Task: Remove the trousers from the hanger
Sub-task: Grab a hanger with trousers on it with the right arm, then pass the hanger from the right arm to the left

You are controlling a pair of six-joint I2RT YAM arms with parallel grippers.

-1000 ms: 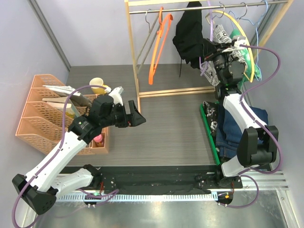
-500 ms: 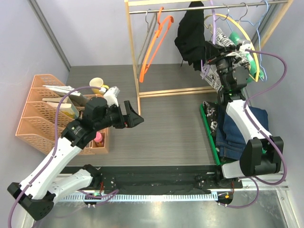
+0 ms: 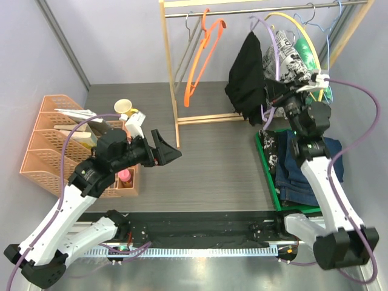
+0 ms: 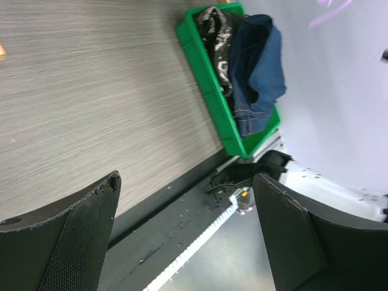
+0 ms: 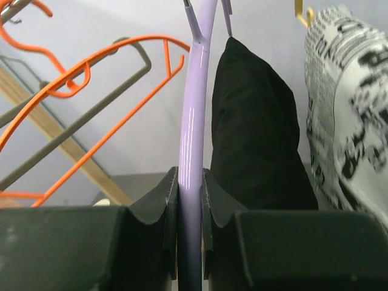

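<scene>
Plain black trousers (image 3: 245, 79) hang over a lilac hanger (image 3: 270, 51) that is off the rail. My right gripper (image 3: 277, 100) is shut on the lilac hanger's arm (image 5: 194, 109), with the black trousers (image 5: 254, 139) just to its left. Newspaper-print trousers (image 3: 288, 54) (image 5: 345, 121) hang behind on a yellow hanger and green-and-white mottled trousers (image 3: 307, 53) on a blue one. Navy denim trousers (image 3: 303, 163) (image 4: 257, 66) and marbled trousers (image 3: 271, 151) (image 4: 215, 30) lie in a green tray (image 3: 265, 173) (image 4: 209, 91). My left gripper (image 3: 167, 148) (image 4: 188, 242) is open and empty above the table's middle.
A wooden rack (image 3: 173, 73) holds an orange hanger (image 3: 200, 60) (image 5: 91, 73) and bare wire hangers. A peach organizer (image 3: 54, 145) with a yellow cup (image 3: 123, 108) stands at the left. Grey walls close both sides.
My right gripper has moved down and right with the lilac hanger, and the black trousers have moved down with it and hang straighter. My left gripper has drifted slightly left, still open.
</scene>
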